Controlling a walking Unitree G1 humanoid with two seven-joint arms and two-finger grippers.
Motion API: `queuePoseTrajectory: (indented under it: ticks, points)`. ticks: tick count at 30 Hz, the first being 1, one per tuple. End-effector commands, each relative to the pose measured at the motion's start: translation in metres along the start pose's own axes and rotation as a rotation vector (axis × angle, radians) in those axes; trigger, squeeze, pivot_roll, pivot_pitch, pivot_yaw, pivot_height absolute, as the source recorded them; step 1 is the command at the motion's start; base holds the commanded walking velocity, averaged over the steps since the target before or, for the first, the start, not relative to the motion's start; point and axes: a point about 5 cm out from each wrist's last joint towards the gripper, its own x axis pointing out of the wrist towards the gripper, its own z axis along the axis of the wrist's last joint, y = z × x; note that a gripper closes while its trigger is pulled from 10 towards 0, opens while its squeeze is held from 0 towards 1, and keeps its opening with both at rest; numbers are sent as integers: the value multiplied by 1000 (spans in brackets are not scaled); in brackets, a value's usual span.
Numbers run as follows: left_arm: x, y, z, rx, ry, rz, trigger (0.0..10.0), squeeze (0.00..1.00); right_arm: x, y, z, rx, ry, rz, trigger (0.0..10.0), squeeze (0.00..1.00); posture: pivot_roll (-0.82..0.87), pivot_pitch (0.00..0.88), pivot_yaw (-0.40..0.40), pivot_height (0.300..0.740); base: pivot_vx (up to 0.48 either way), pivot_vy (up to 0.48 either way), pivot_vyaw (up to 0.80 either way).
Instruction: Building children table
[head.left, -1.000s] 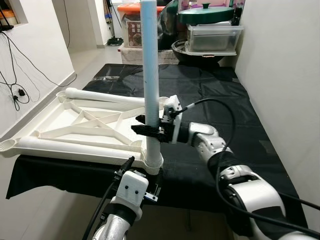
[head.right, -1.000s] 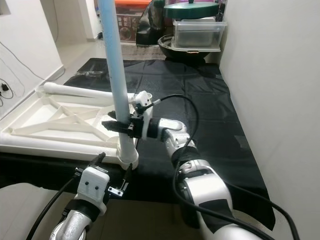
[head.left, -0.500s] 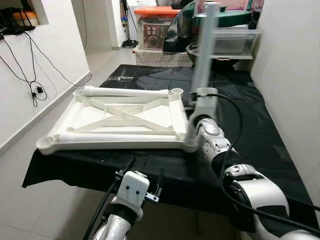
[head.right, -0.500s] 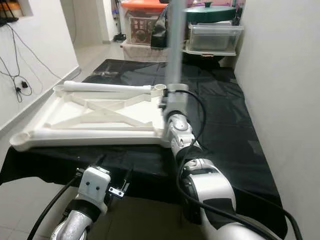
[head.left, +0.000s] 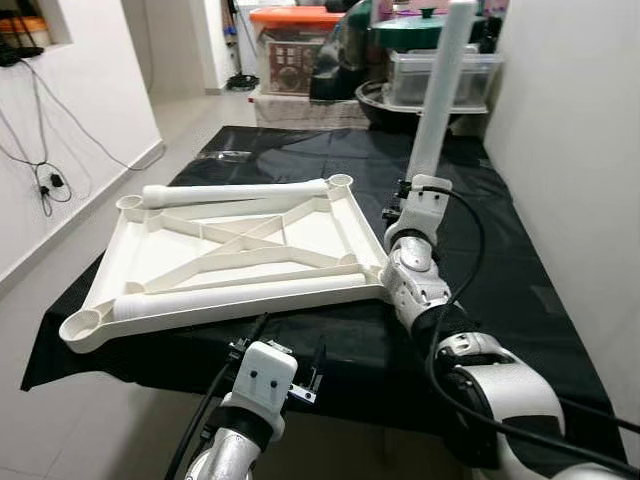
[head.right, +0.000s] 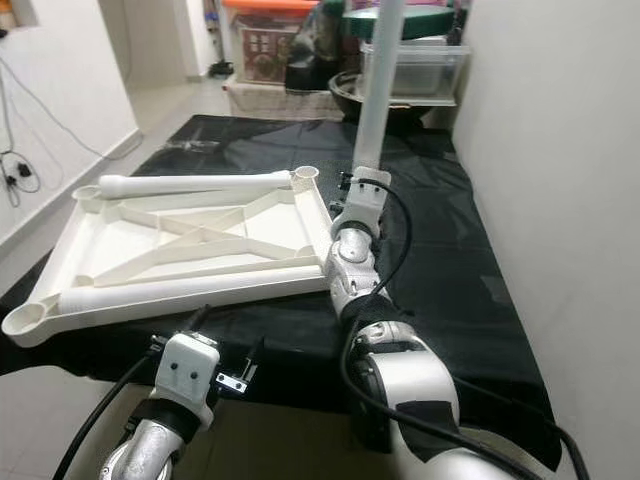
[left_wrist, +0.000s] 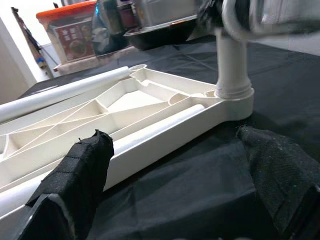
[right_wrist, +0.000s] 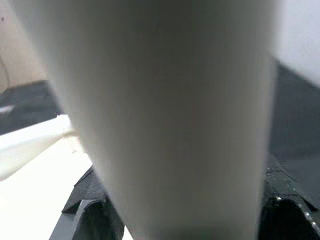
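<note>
Leg, long white plastic tube (head.left: 437, 95), stands in the near-right corner socket of the upturned white plastic tabletop (head.left: 240, 250) on the black-draped table (head.left: 480, 230), w/ right claw (right_wrist: 170, 210) pinching it, prob. to seat it. Left claw (left_wrist: 175, 170) spread, low in front. No legible writing.

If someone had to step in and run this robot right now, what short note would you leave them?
Right gripper: shut on the table leg, which stands in the near right corner socket of the upturned tabletop and tilts slightly.
Left gripper: open, hovering low at the near edge of the black-covered work surface, holding nothing.
Done: one leg placed in its socket; how firmly it sits cannot be told.
Left: three corner sockets are empty. A white tube, probably another leg, lies along the tabletop's far edge.
</note>
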Motion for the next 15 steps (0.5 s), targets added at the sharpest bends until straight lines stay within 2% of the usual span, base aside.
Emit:
queuePoseTrajectory:
  ticks: [1, 2, 4, 5, 8, 9, 10, 11, 13, 14, 15]
  points:
    - [0, -1, -4, 1, 19, -7, 10000, 0, 0, 8, 7, 52, -39, 90, 10000, 0, 30, 0, 4, 740, 0, 0, 0]
    - [0, -1, -4, 1, 19, -7, 10000, 0, 0, 8, 7, 52, -39, 90, 10000, 0, 30, 0, 4, 740, 0, 0, 0]
    - [0, -2, -4, 1, 19, -10, 10000, 0, -1, 18, 13, 122, -51, 267, 10000, 0, 30, 0, 4, 740, 0, 0, 0]
    - [0, -2, -4, 1, 19, -10, 10000, 0, -1, 18, 13, 122, -51, 267, 10000, 0, 30, 0, 4, 740, 0, 0, 0]
    - [-1, -1, -5, 2, 18, -8, 10000, 0, -5, 32, 16, 159, -13, 662, 10000, 0, 34, 0, 7, 740, 0, 0, 0]
    - [-1, -1, -5, 2, 18, -8, 10000, 0, -5, 32, 16, 159, -13, 662, 10000, 0, 34, 0, 7, 740, 0, 0, 0]
    - [-1, -1, -5, 2, 19, -8, 10000, 0, -9, 35, 15, 131, 11, 808, 10000, 0, 37, 0, 7, 740, 0, 0, 0]
    - [-1, -1, -5, 2, 19, -8, 10000, 0, -9, 35, 15, 131, 11, 808, 10000, 0, 37, 0, 7, 740, 0, 0, 0]
    - [-1, -2, -5, 2, 19, -9, 10000, 0, -18, 36, 10, 56, 65, 1058, 10000, 0, 37, 0, 7, 740, 0, 0, 0]
    - [-1, -2, -5, 2, 19, -9, 10000, 0, -18, 36, 10, 56, 65, 1058, 10000, 0, 37, 0, 7, 740, 0, 0, 0]
    - [-1, -2, -5, 2, 19, -9, 10000, 0, -22, 36, 9, 22, 94, 1167, 10000, 0, 37, 0, 7, 740, 0, 0, 0]
